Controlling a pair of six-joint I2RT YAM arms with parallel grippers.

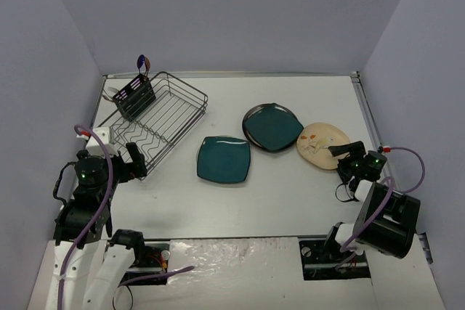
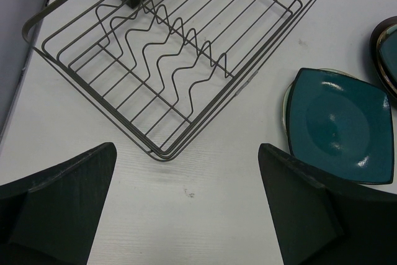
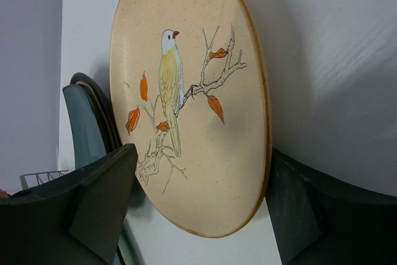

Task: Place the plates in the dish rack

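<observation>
Left fingers (image 2: 59, 206): two blunt, matte black wedges, spread wide with nothing between them, hovering over the counter just off the rack's near corner.
Counter (image 1: 290, 194): flat and white, with a faint grain.
Dish rack (image 1: 163, 117): thin dark wire bent into a rectangle with rounded corners. It sits askew at the back left of the counter, and wavy dividers run across its floor.
Cutlery basket (image 1: 134, 97): a small black slotted box at the rack's far left corner.
Square plate (image 1: 224, 159): glossy teal with rounded corners, lying flat on the counter just right of the rack. A pale rim peeks out under its left edge.
Round plate (image 1: 272, 127): shiny and dark, with another squarish teal plate stacked on it, lying flat behind and to the right of the first square one.
Beige plate (image 1: 320, 141): speckled cream glaze with a thin brown edge, painted with a bird on a twig and orange leaves. It lies flat beside the round plate, at the counter's right.
Right fingers (image 3: 93, 203): black wedges set apart on either side of the beige plate's near rim. I cannot tell whether they press on it.
</observation>
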